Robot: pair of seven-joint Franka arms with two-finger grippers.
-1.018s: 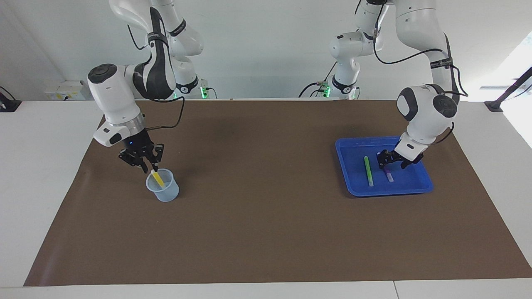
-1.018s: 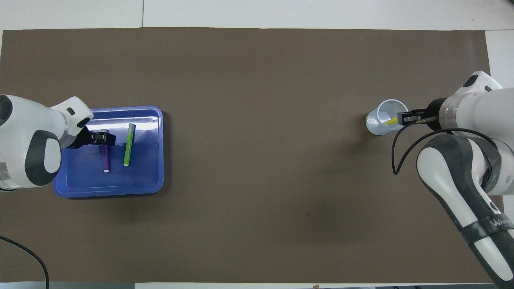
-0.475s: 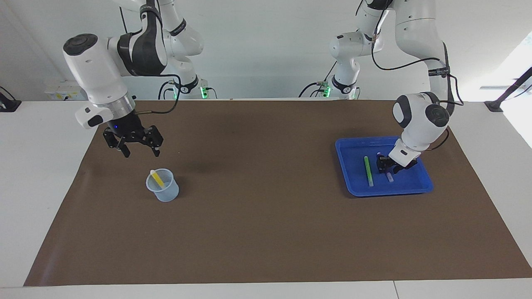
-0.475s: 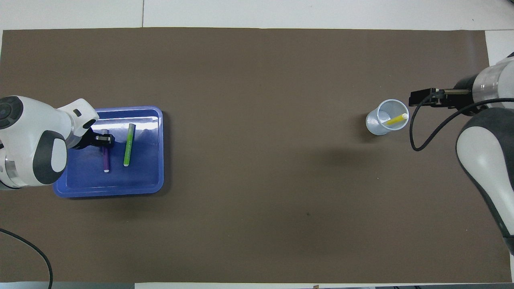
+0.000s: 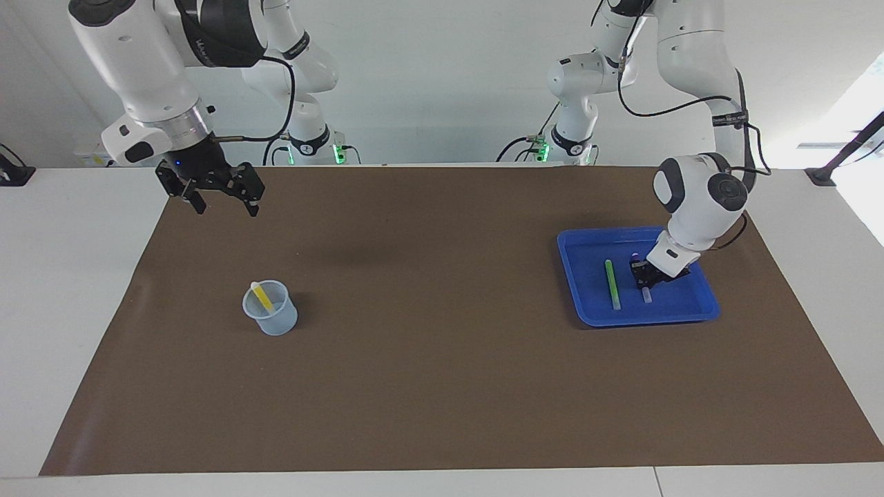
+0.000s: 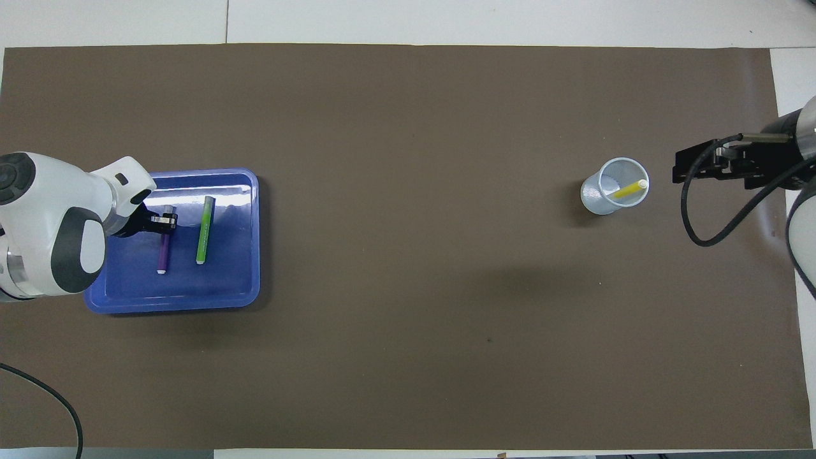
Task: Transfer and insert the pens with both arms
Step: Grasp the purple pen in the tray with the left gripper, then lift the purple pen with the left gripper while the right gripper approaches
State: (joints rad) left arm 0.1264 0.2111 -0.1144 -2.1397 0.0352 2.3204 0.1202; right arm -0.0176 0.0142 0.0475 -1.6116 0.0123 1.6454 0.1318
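Note:
In the blue tray (image 5: pixel 588 307) (image 6: pixel 237 271) my left gripper (image 5: pixel 642 274) (image 6: pixel 163 220) is down and shut on the purple pen (image 5: pixel 646 295) (image 6: pixel 162 254) near its cap end. The pen's pale cap sticks out from under the fingers. The green pen (image 5: pixel 611 284) (image 6: pixel 204 231) lies beside it in the tray, untouched. The yellow pen (image 5: pixel 261 295) (image 6: pixel 628 189) leans inside the pale blue cup (image 5: pixel 275 321) (image 6: pixel 596 197). My right gripper (image 5: pixel 226 207) (image 6: pixel 681 171) hangs open and empty, high over the mat toward the right arm's end.
A brown mat (image 5: pixel 442 359) (image 6: pixel 408 287) covers most of the white table. Two slimmer white arms with green-lit bases (image 5: pixel 324 148) stand at the robots' edge. Tray and cup sit at the two ends of the mat.
The right gripper let go of the yellow pen in the cup, opened wide and rose away. The left gripper sank onto the purple pen and shut; the pen turned slightly.

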